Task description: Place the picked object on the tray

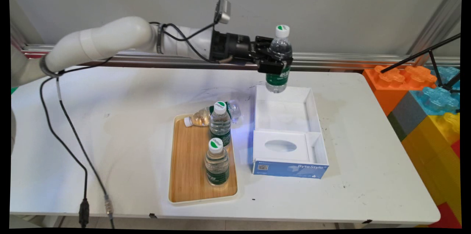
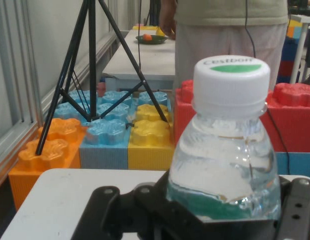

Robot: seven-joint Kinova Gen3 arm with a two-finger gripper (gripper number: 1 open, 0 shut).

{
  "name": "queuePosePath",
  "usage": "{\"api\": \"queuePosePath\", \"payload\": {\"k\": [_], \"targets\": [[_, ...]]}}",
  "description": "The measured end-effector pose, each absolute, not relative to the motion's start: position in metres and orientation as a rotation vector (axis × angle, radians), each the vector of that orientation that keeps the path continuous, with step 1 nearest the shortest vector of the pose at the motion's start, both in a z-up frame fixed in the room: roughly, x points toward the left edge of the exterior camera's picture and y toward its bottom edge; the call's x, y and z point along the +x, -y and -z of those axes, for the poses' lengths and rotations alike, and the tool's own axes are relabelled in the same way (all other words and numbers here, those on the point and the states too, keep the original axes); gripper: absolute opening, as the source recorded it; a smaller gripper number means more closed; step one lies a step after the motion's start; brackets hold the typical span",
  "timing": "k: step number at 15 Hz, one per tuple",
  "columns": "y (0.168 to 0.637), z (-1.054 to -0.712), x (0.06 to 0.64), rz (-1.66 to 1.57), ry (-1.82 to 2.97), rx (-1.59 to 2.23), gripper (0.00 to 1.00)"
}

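Observation:
My gripper (image 1: 276,61) is shut on a clear water bottle (image 1: 279,59) with a white cap and a green label, held upright in the air above the far end of a white open box (image 1: 283,134). In the hand view the bottle (image 2: 225,150) fills the lower right, clamped in the black linkage. To the left of the box lies a wooden tray (image 1: 191,167) with two upright bottles, one (image 1: 220,123) further off and one (image 1: 216,162) nearer. A third bottle (image 1: 209,114) lies on its side at the tray's far end.
The box has a blue front face and a white insert with an oval hole (image 1: 280,146). Large coloured toy blocks (image 1: 427,98) and a black tripod (image 1: 438,61) stand right of the table. Black cables (image 1: 66,134) hang over the table's left side.

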State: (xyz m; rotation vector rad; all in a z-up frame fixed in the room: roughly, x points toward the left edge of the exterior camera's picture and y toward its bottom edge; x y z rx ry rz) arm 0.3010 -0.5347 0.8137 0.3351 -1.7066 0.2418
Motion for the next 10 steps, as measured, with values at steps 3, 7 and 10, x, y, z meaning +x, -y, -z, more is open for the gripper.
{"api": "queuePosePath", "payload": {"k": [3,7,10], "targets": [[0.522,-0.824,0.315,-0.233,1.708,0.347,0.0],[0.504,-0.835,0.337,-0.218,1.714,0.368,0.0],[0.492,-0.841,0.352,-0.21,1.72,0.382,0.0]]}}
